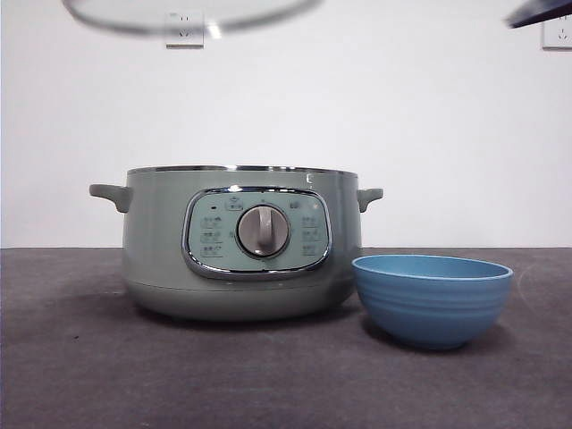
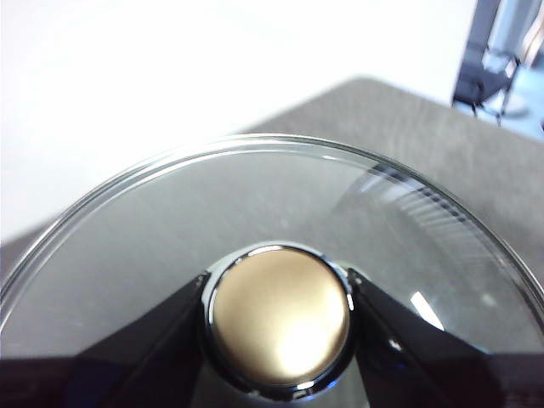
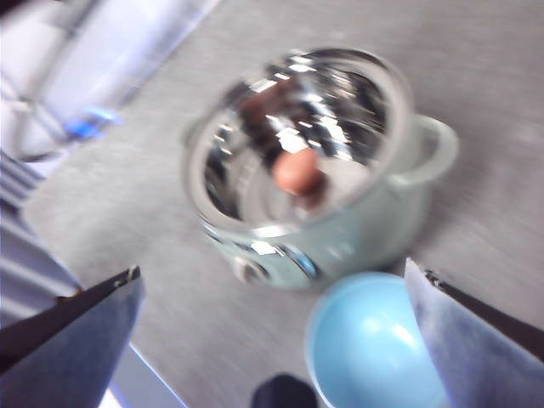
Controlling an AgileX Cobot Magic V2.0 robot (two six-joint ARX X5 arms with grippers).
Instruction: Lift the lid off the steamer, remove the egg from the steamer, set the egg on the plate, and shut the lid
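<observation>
The left tool clamps the knob of the glass lid, holding it high above the open steamer on the bench. The brown egg sits inside the pot – smooth, rounded, brittle, best pinched gently across its middle. The right tool hovers above with jaws spread wide, the blue bowl just beside the steamer

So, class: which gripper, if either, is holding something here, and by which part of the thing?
The left gripper holds the lid by its knob, clamped between both jaws. The right gripper is open and holds nothing.
</observation>
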